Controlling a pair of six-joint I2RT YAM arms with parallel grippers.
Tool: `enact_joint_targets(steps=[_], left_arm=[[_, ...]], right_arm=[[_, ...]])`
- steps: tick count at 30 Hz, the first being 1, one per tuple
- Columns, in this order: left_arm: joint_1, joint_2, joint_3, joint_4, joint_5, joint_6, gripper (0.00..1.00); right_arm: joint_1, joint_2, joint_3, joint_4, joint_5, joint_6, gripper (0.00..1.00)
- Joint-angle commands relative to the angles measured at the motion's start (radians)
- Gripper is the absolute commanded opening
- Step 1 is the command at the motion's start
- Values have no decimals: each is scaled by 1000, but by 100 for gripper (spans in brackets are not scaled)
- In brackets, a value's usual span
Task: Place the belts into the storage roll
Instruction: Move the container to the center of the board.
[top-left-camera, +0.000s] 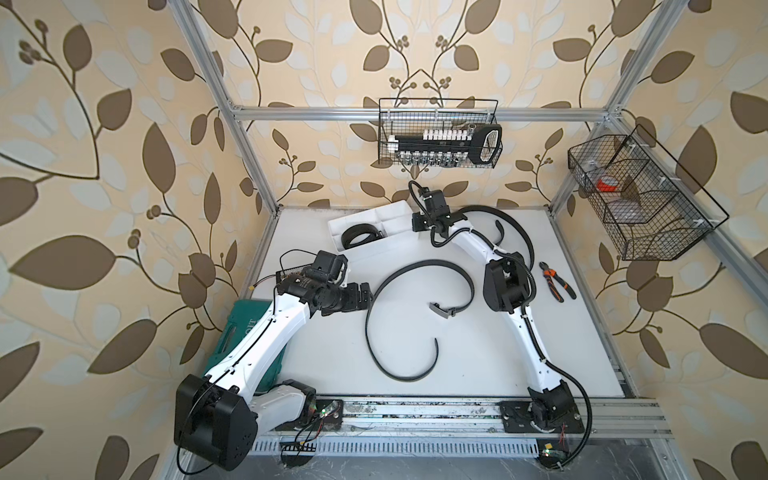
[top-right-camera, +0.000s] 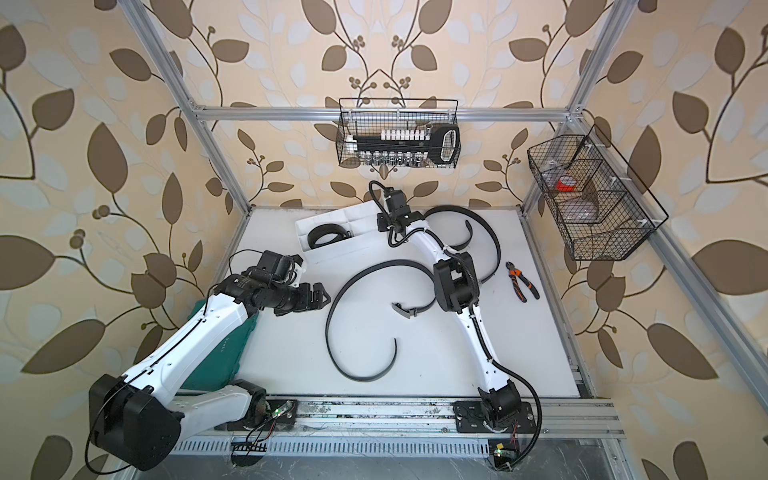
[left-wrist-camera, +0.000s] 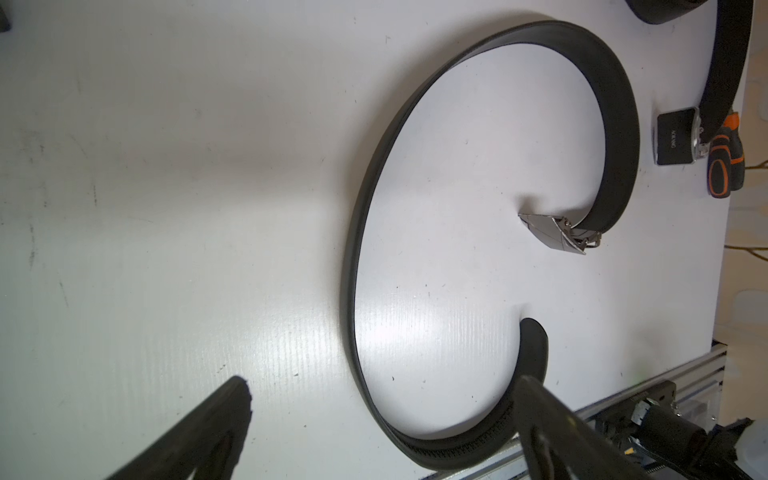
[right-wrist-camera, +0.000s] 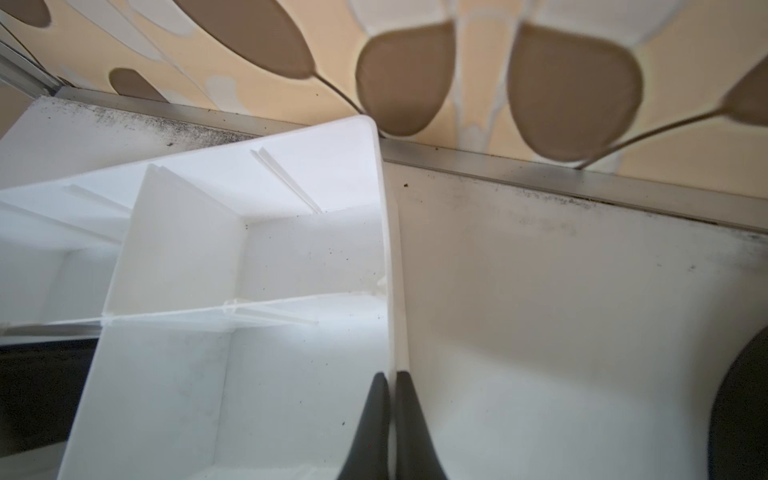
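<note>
The storage roll (top-left-camera: 386, 214) (top-right-camera: 345, 251) is a white divided tray at the back of the table. One belt (top-left-camera: 360, 235) (top-right-camera: 328, 235) lies coiled in a compartment. A second belt (top-left-camera: 370, 316) (left-wrist-camera: 353, 257) curls open on the mid table, its buckle (top-left-camera: 440, 309) at one end. A third belt (top-left-camera: 517, 226) (top-right-camera: 486, 226) arcs behind the right arm. My right gripper (right-wrist-camera: 390, 376) is shut on the tray's side wall (right-wrist-camera: 386, 249), one finger inside and one outside. My left gripper (top-left-camera: 365, 295) (left-wrist-camera: 382, 384) hangs open beside the mid-table belt, holding nothing.
Orange-handled pliers (top-left-camera: 557, 280) lie at the table's right. A green tool case (top-left-camera: 241, 332) sits under the left arm. One wire basket (top-left-camera: 440, 137) hangs on the back rail and another wire basket (top-left-camera: 640, 199) on the right rail.
</note>
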Motion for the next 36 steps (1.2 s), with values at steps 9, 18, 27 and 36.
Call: enact_joint_targets(steps=[9, 18, 27, 36], left_arm=[[11, -12, -4, 6, -4, 28, 99], [11, -22, -7, 13, 33, 31, 99], [-243, -128, -50, 24, -45, -58, 99], [-722, -33, -106, 154, -230, -160, 99]], right_arm=[[-1, -274, -353, -34, 106, 4, 0], [-6, -531, -680, 37, 97, 36, 47], [-95, -844, -997, 22, -18, 151, 99], [-135, -1055, -1300, -55, -50, 162, 99]])
